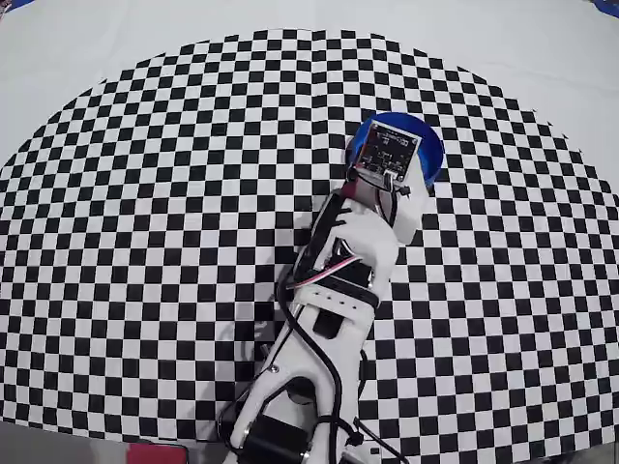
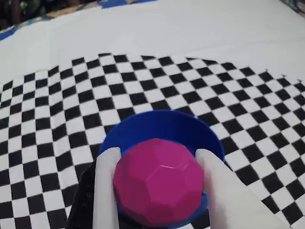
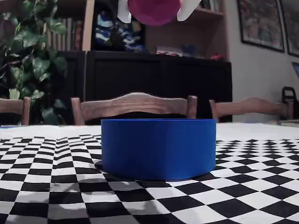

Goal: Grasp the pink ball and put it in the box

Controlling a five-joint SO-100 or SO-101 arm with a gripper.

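Note:
The pink faceted ball [image 2: 158, 182] sits between my gripper's [image 2: 157, 162] two white fingers [image 2: 107, 191], which are shut on it. In the fixed view the ball [image 3: 153, 11] hangs high above the round blue box [image 3: 158, 147], held by the gripper [image 3: 154, 16] at the top edge. In the wrist view the blue box [image 2: 164, 125] lies directly below and behind the ball. In the overhead view my arm's wrist board covers most of the box [image 1: 427, 145]; the ball is hidden there.
The checkered black-and-white mat [image 1: 155, 213] covers the table, with a plain white cloth [image 1: 97, 48] beyond its curved edge. Wooden chairs [image 3: 135, 106] and a dark cabinet stand behind the table.

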